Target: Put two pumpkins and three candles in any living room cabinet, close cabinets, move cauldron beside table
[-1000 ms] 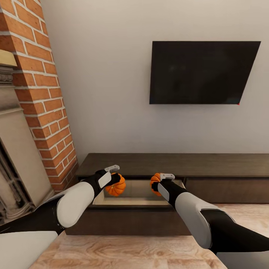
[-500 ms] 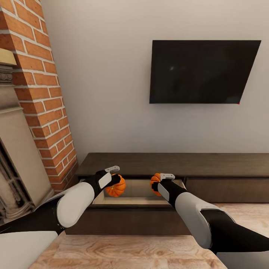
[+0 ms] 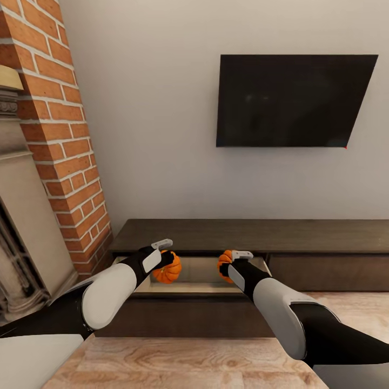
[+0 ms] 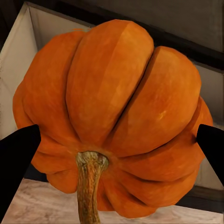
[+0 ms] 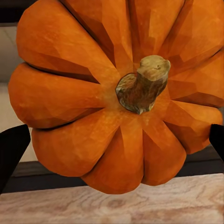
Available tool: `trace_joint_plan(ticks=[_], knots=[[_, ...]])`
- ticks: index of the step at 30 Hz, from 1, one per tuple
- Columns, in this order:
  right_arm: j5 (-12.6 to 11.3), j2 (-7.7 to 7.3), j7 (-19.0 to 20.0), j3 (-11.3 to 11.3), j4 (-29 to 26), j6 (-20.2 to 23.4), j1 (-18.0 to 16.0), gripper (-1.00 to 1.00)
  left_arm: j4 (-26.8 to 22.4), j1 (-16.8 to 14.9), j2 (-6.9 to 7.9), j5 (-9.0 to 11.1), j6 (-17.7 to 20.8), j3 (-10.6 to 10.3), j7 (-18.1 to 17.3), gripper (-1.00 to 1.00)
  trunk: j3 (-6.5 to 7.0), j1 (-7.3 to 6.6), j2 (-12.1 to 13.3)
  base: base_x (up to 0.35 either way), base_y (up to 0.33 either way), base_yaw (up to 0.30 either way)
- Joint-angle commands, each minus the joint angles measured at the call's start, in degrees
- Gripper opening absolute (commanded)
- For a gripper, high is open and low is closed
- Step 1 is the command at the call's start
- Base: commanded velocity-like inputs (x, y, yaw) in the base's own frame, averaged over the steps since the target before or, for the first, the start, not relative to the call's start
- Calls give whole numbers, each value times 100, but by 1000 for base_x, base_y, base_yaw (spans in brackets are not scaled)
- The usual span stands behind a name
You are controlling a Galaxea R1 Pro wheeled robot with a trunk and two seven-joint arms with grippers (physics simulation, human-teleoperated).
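The left gripper (image 3: 163, 253) grips one pumpkin (image 3: 167, 272) over the cabinet's (image 3: 302, 237) open drawer (image 3: 200, 270). The right gripper (image 3: 237, 258) grips another pumpkin (image 3: 223, 261) there too.

The arms are hiding part of each pumpkin (image 3: 168, 272) (image 3: 224, 261) in the head view. The picture's edge is cutting off the cabinet (image 3: 324, 237) at right and the fireplace (image 3: 21, 227) at left. The pumpkins are masking the drawer's (image 3: 200, 270) floor in both wrist views.

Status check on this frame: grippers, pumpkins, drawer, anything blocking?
Left gripper shut on left pumpkin; right gripper shut on right pumpkin. Both held over open drawer of cabinet. Arms blocking part of each pumpkin in head view; pumpkins blocking drawer floor in both wrist views.
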Motion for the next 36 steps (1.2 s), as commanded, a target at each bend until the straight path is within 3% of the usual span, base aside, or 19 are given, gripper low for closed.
trace_joint_plan(ticks=[1,9,14,36], knots=[[0,3,-8,-47,-13,22,-1,-100,-11,-1,-3,-18,-2,38,25,-100,-6,-1,-3,0,0,0],[14,3,-11,-14,-26,58,-1,-100,-11,14,-3,-9,-74,46,8,-100,-6,-1,-3,0,0,0],[26,3,-17,-12,-25,57,-1,-100,-8,158,30,-16,-423,43,-14,-100,-6,-1,-3,0,0,0],[27,3,-14,-20,1,55,-1,-100,-2,270,47,-9,-450,46,-37,-100,-6,-1,-3,0,0,0]])
